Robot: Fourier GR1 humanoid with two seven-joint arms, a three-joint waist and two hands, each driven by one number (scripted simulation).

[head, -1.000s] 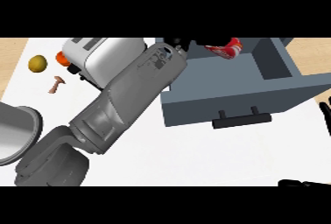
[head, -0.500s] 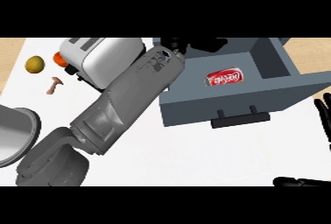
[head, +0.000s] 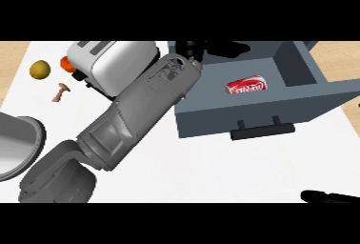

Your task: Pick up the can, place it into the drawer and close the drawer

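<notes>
left hand (head: 211,47) black at the far rim of the open grey drawer (head: 309,95), finger pose impossible to tell, apart from the red can (head: 247,86) lying on its side inside; right hand (head: 330,197) low at right, pose likewise unclear; toaster (head: 112,64) alongside.

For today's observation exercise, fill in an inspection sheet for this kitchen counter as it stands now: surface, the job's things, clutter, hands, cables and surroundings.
Surface: white counter, bare in the middle.
Job's things: red can lies on its side inside the open grey drawer; black drawer handle faces the robot.
Clutter: toaster, yellow round item, small brown item, metal pot at the left edge.
Hands: left hand is over the drawer's back, finger state unclear; right hand shows at the lower right, partly cut off.
Cables: nothing seen.
Surroundings: wooden floor beyond the counter.
</notes>
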